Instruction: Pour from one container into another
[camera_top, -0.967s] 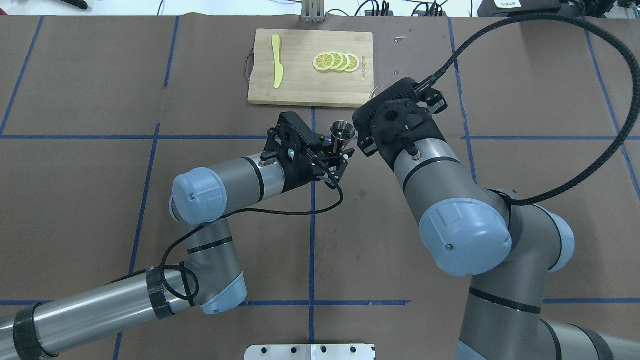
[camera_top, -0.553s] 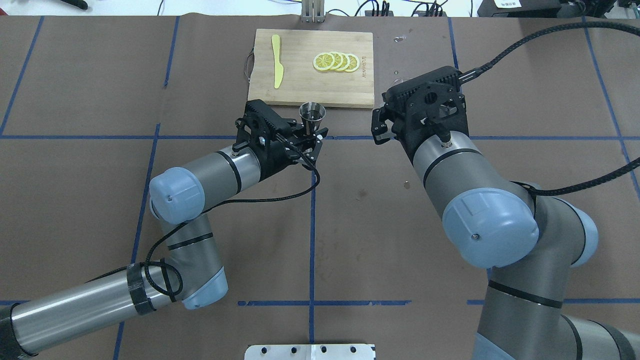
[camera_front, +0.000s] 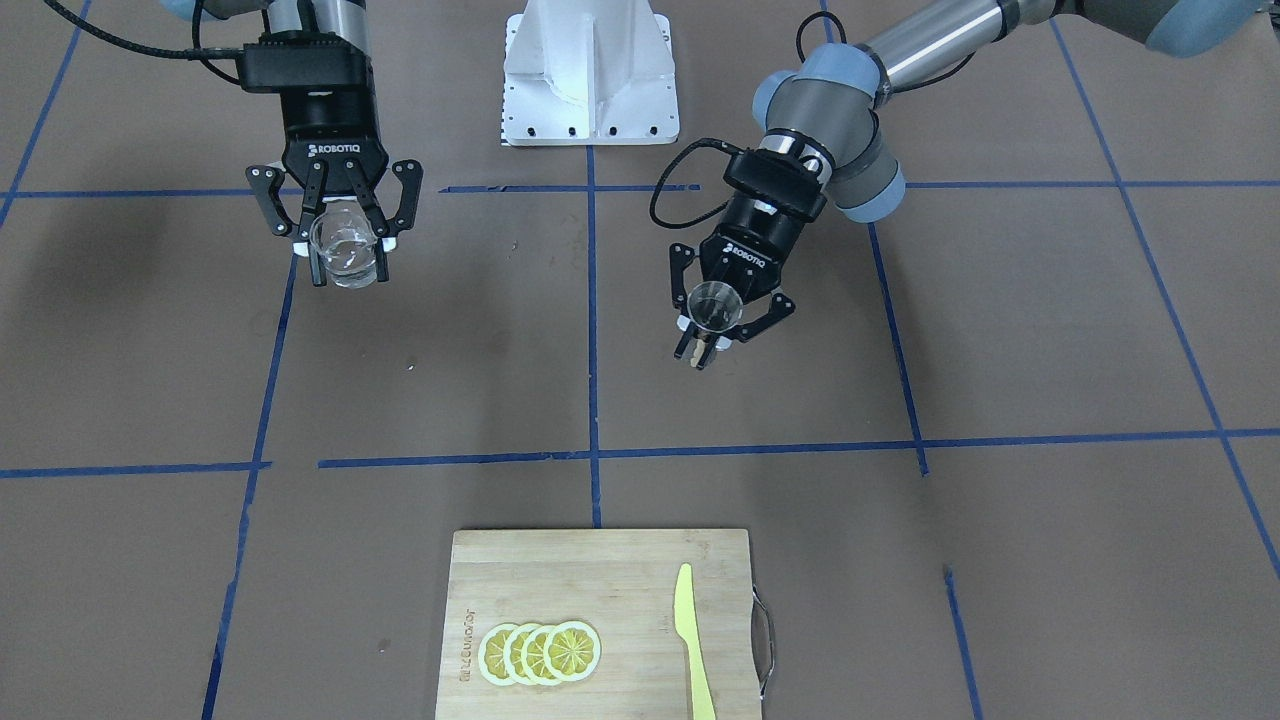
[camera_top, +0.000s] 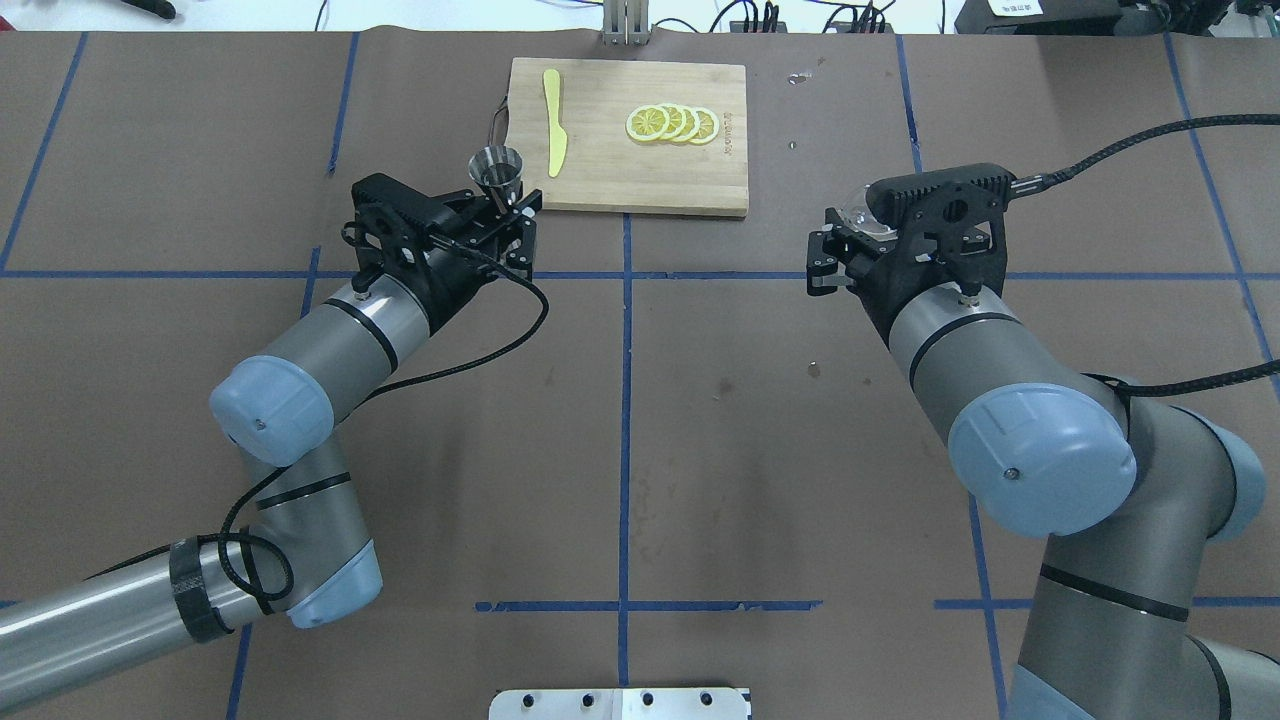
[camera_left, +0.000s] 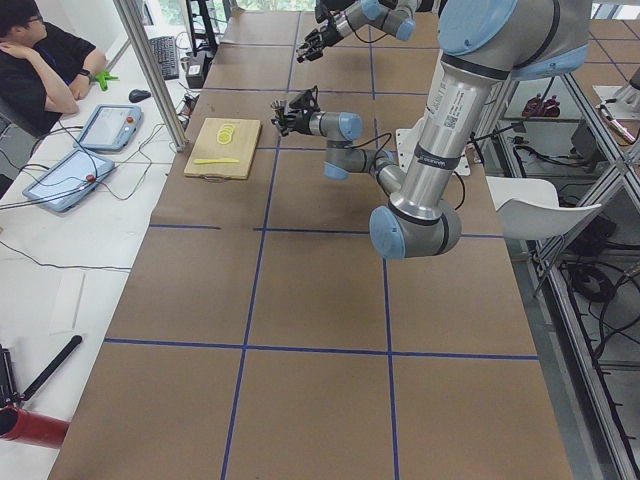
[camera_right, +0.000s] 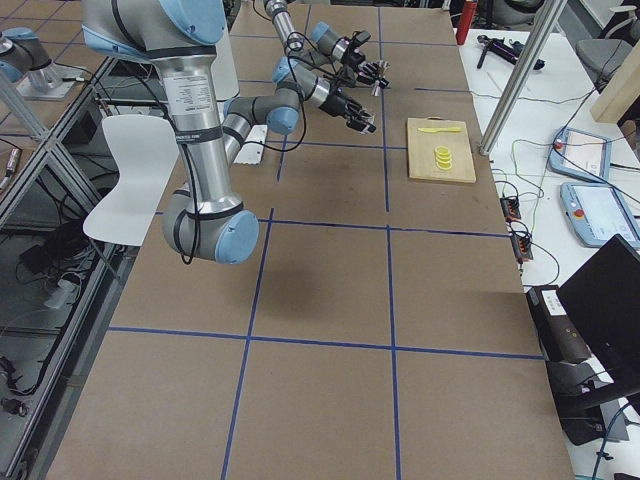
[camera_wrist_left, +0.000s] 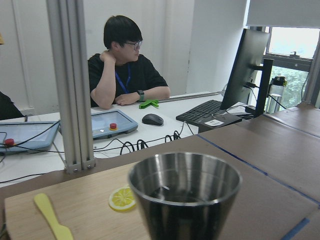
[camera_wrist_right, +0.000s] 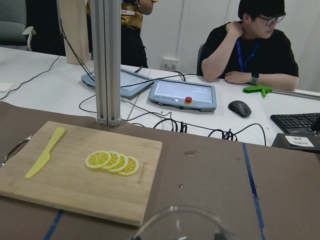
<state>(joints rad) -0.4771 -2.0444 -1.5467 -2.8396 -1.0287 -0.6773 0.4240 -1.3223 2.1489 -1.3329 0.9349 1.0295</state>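
The left gripper (camera_front: 712, 338) is pinched around the lower part of a small steel measuring cup (camera_top: 497, 172), holding it upright with its mouth up, just off the near left corner of the wooden cutting board (camera_top: 610, 175). In the left wrist view the inside of the cup is dark, and whether it holds liquid cannot be told. The right gripper (camera_front: 348, 262) is clamped on a clear glass (camera_front: 345, 245), also mouth up, well apart from the steel cup on the other side of the table's centre line. On the board lie a row of overlapping lemon slices (camera_top: 672, 123) and, apart from them, a yellow plastic knife (camera_top: 553, 122). Beyond the brown table (camera_top: 700, 450), a person (camera_wrist_right: 252, 52) sits at a white desk.
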